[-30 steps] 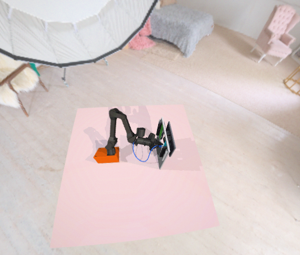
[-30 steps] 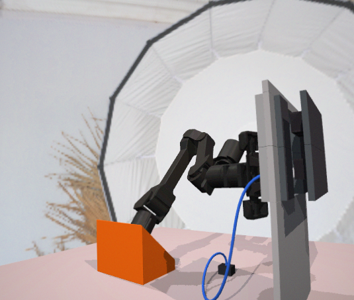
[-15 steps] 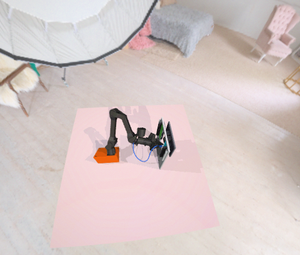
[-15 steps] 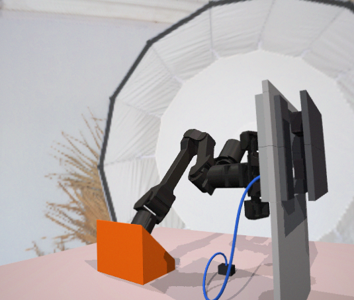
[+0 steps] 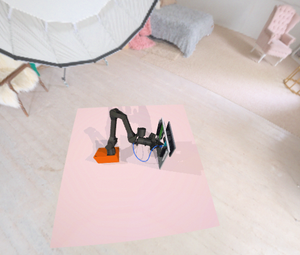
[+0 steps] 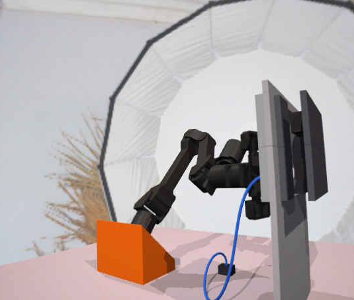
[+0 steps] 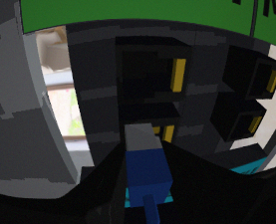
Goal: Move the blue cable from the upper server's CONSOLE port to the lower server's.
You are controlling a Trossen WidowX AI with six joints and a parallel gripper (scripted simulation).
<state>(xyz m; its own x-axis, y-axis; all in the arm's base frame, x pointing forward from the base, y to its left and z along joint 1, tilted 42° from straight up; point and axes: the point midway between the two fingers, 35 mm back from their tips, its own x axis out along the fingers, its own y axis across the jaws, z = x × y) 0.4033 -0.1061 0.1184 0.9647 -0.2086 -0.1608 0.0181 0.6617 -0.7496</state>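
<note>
In the wrist view, the black gripper (image 7: 141, 148) at the bottom pinches the blue plug (image 7: 148, 170) between its fingers. The plug's gray tip points up at the lower port (image 7: 168, 134) near the middle. I cannot tell if the tip is in it. A green label (image 7: 138, 11) runs along the top. In the exterior view, the blue cable (image 6: 236, 228) (image 7: 151, 210) loops down low, right of the orange block (image 6: 120, 252).

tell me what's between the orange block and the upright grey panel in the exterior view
The black arm and blue cable, exterior view.
</note>
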